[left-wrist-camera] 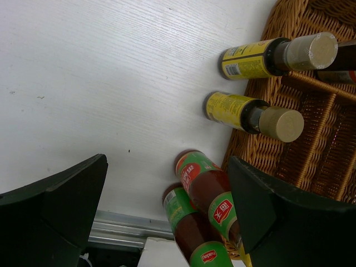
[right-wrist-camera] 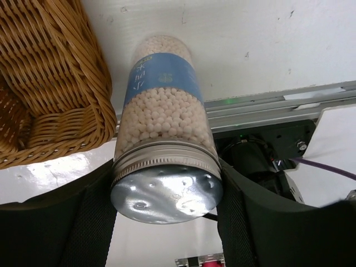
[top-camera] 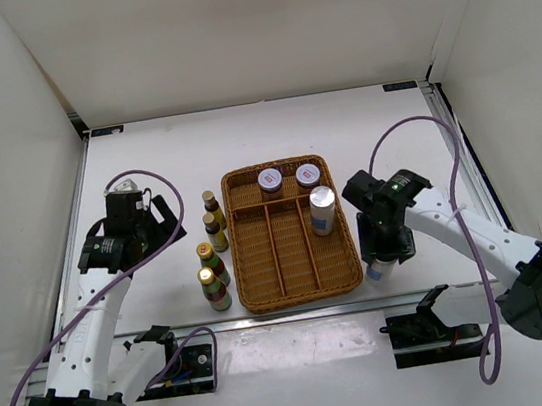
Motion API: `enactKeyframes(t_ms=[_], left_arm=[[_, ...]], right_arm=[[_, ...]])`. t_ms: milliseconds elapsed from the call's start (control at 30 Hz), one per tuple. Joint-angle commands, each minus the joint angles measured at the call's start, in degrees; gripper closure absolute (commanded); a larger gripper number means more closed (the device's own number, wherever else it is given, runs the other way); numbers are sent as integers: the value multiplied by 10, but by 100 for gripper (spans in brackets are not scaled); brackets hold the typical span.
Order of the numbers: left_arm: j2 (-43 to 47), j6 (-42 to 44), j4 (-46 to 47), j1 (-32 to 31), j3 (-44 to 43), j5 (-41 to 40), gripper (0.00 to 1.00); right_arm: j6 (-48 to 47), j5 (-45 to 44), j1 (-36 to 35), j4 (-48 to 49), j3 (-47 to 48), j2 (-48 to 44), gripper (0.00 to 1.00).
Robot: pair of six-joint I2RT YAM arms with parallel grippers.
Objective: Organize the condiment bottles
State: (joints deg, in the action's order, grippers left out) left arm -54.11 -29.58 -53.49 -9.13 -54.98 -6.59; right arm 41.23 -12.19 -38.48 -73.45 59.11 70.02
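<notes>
At the near edge of the worktop (top-camera: 144, 160), just beside the near right corner of the wicker tray (top-camera: 305, 297), the right gripper (top-camera: 383, 253) is closed on a pale bottle (right-wrist-camera: 167, 111) full of small white beads. Its fingers (right-wrist-camera: 242, 217) press the two sides of the bottle just under the silver cap, and the bottle stands upright in the grip. Whether its base touches the worktop or hangs a little above it, the views do not make sure.

On the other side of the tray, four dark bottles (top-camera: 212, 264) with gold caps stand upright in a row along its left wall, close to it but outside. The two nearer ones have red and green labels, the two farther ones yellow labels. The left gripper (top-camera: 160, 219) hangs to the left of this row, toward the left edge of the worktop, with its jaws wide apart and nothing between them.

Inside the tray, a second pale bottle (top-camera: 322, 208) stands in the rightmost long compartment, at its far end. Behind it, two purple-lidded jars (top-camera: 270, 179) sit side by side in the small compartments along the far wall of the tray.
</notes>
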Motion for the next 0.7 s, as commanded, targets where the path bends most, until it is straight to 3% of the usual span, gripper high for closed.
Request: enactKeyframes(t_ms=[0,33,167,367,667], left_arm=[[7,1,7,-2,0,2,0],[7,1,7,-2,0,2,0],[7,1,7,-2,0,2,0],[7,1,7,-2,0,7,0],[7,1,7,-2,0,7,0]], right_arm=[[2,-31,-1,-15,35,-14,75],[2,-41,-1,-25,62,-20,86],[2,-108,-1,-87,160,-32,99],[-29,-130,-1,-124,282,-11,100],[-34,-50,-24,-124,284,-5,100]])
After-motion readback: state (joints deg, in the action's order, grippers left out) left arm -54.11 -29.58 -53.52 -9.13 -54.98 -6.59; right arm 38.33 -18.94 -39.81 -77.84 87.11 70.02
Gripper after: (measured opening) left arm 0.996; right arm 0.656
